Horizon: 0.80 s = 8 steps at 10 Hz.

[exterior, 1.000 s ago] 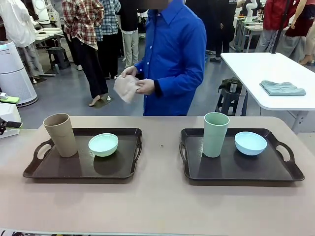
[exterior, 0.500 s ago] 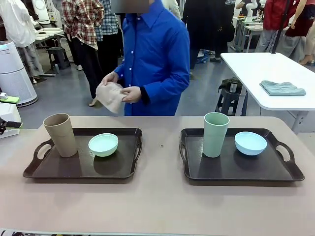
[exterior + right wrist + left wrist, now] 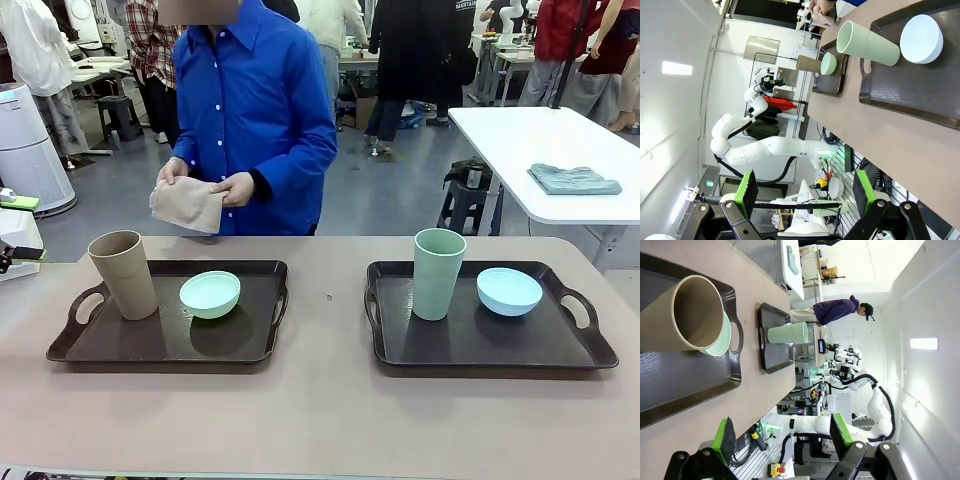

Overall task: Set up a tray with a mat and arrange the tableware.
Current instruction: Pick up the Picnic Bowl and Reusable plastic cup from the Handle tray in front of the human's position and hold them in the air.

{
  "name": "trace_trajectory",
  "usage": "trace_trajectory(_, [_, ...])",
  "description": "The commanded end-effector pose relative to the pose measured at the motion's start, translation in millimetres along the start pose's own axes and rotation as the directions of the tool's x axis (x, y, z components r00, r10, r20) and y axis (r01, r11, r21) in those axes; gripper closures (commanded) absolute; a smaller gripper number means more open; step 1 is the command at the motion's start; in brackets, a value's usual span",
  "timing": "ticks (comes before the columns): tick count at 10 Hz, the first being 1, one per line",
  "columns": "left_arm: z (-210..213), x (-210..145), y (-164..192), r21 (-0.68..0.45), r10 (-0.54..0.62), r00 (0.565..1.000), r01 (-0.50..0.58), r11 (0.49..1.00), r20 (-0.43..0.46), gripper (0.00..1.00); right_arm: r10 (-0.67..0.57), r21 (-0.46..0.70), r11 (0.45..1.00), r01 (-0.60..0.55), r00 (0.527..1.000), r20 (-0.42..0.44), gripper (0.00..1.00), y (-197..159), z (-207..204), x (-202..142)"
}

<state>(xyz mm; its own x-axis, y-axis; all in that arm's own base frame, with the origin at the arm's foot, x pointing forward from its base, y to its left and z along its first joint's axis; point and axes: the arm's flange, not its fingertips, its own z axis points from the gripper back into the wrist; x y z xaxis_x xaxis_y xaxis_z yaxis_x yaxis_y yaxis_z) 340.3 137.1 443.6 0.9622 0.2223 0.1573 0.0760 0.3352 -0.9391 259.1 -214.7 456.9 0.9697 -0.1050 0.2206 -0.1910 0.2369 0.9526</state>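
Observation:
A person in a blue shirt stands at the far side, behind the left tray, holding a folded beige mat (image 3: 185, 205) in both hands. The left dark tray (image 3: 150, 342) carries the tan cup (image 3: 123, 275) and the mint bowl (image 3: 210, 294). On the right dark tray (image 3: 480, 342) stand the sage green cup (image 3: 438, 273) and the pale blue bowl (image 3: 509, 291). My left gripper (image 3: 782, 435) is open and empty, well back from the tan cup (image 3: 695, 312). My right gripper (image 3: 805, 187) is open too, off the table edge, away from the green cup (image 3: 867, 44) and blue bowl (image 3: 921, 38).
The tan table (image 3: 320, 420) has bare room in front of and between the trays. A white side table (image 3: 540, 140) at the back right holds a folded grey-green cloth (image 3: 573, 179). Several people stand farther off.
The person has stepped from the middle toward picture left, carrying the beige mat lower and nearer the left tray. Trays, cups and bowls have not moved.

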Motion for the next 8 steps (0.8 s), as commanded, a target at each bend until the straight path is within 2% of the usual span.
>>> trace_trajectory(1, [3.5,1.2,-0.7,-0.021,-0.012,1.0,0.012,1.0,0.005,0.0,0.019,0.025,1.0,-0.019,1.0,0.012,0.0,-2.0,-1.4,-0.1])
trace_trajectory(8, [3.5,1.2,-0.7,-0.021,-0.012,1.0,0.012,1.0,0.005,0.0,0.019,0.025,1.0,-0.019,1.0,0.012,0.0,-2.0,-1.4,-0.1])
